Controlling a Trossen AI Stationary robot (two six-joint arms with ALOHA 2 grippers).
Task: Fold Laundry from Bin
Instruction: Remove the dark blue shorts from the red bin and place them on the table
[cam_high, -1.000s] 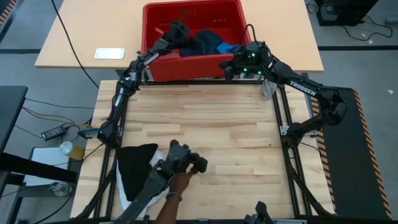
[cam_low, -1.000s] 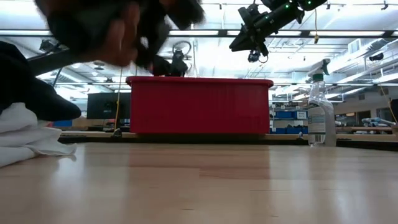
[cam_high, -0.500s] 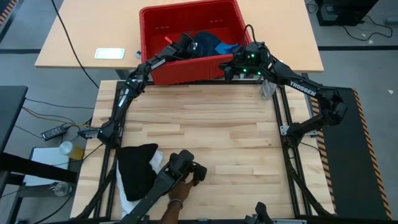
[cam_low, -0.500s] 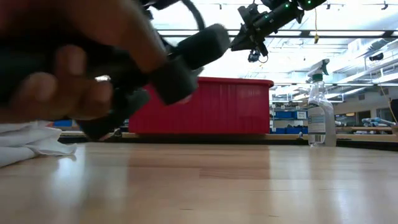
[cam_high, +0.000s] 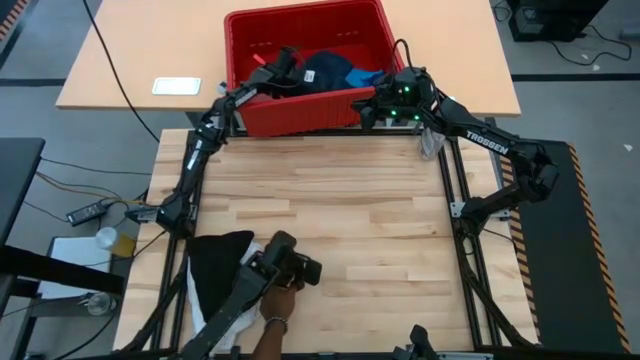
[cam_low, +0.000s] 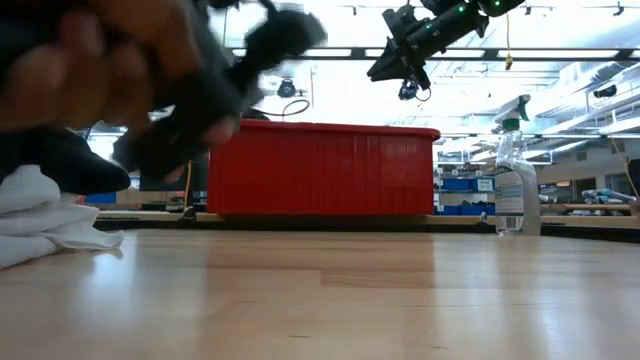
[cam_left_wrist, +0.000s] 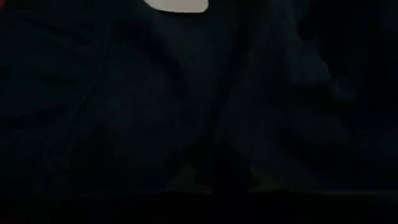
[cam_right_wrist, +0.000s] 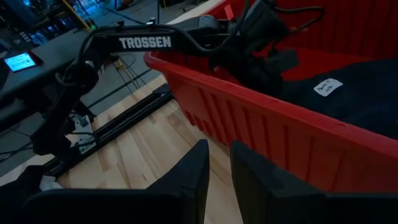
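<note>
The red bin (cam_high: 243, 110) stands at the table's far edge. Inside it lie a dark navy garment (cam_high: 325, 70) with a white tag (cam_right_wrist: 328, 87) and a small bright blue one (cam_high: 366, 77). My left gripper (cam_high: 297, 72) reaches down into the bin, shut at the navy cloth (cam_left_wrist: 155, 93), which fills its wrist view. My right gripper (cam_right_wrist: 219, 171) hovers above the bin's near right corner, fingers a little apart with nothing between them. A black garment (cam_high: 218, 268) lies on a white one (cam_low: 45, 215) at the near left. My left gripper comes slanting down from the table's left onto the navy garment in the bin. Its shut fingertips sit in the cloth, where folds (cam_left_wrist: 217, 146) run together. The view is too dark to tell edge or fold, or how many layers. The garment lies in the bin.
A spray bottle (cam_low: 516, 180) stands at the table's far right, beside the bin. A person's hand holds a dark handheld device (cam_high: 290, 268) over the table's near edge, next to the black garment. Bare wood (cam_high: 340, 190) lies between the bin and that hand.
My left gripper has sunk deeper into the bin, onto the navy garment, and has tipped further downward. The person's hand with the device has shifted about over the table's near edge.
</note>
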